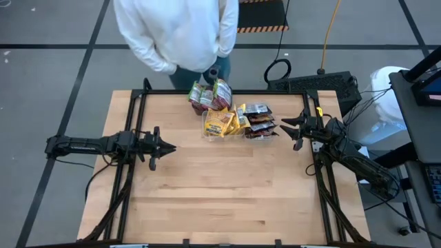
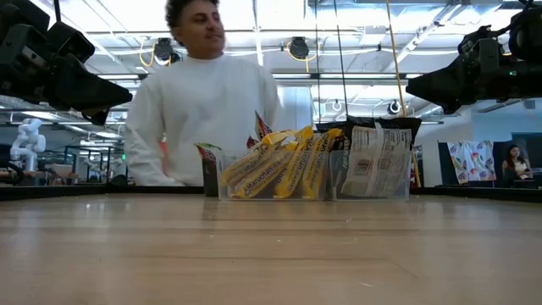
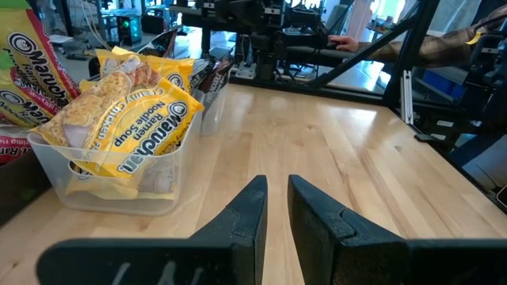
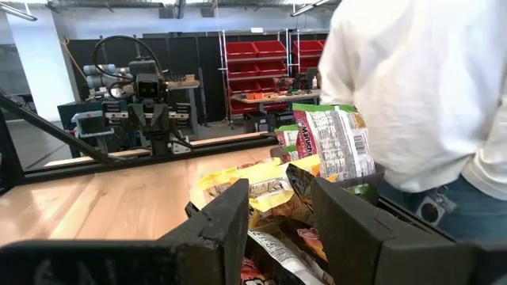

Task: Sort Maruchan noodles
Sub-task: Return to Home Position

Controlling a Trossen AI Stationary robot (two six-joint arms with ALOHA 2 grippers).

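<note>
The near half of the wooden table (image 1: 227, 200) lies bare. Midway back, both arms hang raised above the wood, facing each other from opposite sides.

The left gripper (image 1: 169, 147) hovers over open table, well apart from the packets. Its fingers (image 3: 247, 218) stand barely parted, with only a narrow strip of wood showing between them, and they hold and touch nothing.

The right gripper (image 1: 284, 126) hangs just beside the clear tub (image 1: 275, 135) of dark packets, higher than the tub's rim in the low view. Its fingers (image 4: 226, 222) stand wider apart, the packets showing through the gap, and nothing is gripped. I cannot tell from the wrist view whether a fingertip brushes a wrapper; from above they look apart.

Beyond the grippers, toward the far edge, the Maruchan noodles sit sorted by colour. The yellow packets (image 1: 222, 124) stand on edge in another clear tub (image 3: 119, 202). The dark packets (image 1: 260, 120) fill the tub alongside it, on the right arm's side. Behind these two, at the table's far edge, the green-edged packets (image 1: 210, 95) stick up out of a dark box (image 2: 209, 180).

Just behind that box stands a person in a white top (image 1: 176, 31).
</note>
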